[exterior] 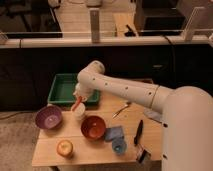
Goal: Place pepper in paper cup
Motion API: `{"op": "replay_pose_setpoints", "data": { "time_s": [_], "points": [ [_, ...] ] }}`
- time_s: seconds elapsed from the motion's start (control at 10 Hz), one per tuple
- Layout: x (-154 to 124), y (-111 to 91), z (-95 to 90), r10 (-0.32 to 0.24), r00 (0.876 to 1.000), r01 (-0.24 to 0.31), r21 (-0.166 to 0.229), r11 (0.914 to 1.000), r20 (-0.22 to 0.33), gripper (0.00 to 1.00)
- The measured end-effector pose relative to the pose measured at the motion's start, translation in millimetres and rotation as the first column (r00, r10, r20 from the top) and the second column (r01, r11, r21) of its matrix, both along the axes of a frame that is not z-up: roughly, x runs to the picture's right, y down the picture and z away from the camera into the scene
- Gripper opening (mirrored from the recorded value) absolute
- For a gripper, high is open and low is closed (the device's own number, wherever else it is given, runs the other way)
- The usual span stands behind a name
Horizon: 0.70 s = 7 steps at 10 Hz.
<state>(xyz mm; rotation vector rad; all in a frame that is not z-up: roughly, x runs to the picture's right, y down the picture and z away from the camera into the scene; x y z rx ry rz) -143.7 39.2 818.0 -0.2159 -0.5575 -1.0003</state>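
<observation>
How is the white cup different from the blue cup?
The paper cup is white; the blue cup is blue. The paper cup stands toward the back, just under the gripper, with the pepper over its mouth; the blue cup sits near the front edge, nothing above it. Both are small cups on the wooden table.

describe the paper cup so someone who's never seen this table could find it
On the wooden table, look in front of the green tray, between the purple bowl and the orange-red bowl. The paper cup stands under the gripper and the pepper: small, white, far narrower than either bowl.
</observation>
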Motion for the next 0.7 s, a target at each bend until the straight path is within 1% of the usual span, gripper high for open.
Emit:
{"op": "replay_pose_setpoints", "data": {
  "time_s": [0.2, 0.3, 0.4, 0.7],
  "points": [
    [-1.0, 0.5, 0.5, -0.003, 1.0, 0.003, -0.001, 1.0, 0.0, 0.7],
    [-0.2, 0.3, 1.5, -0.005, 1.0, 0.005, 0.002, 1.0, -0.002, 0.78],
    [0.0, 0.2, 2.2, -0.007, 1.0, 0.007, 0.004, 1.0, -0.004, 0.8],
    [-3.2, 1.0, 2.1, -0.014, 1.0, 0.014, 0.011, 0.9998, -0.002, 0.8]
  ]
}}
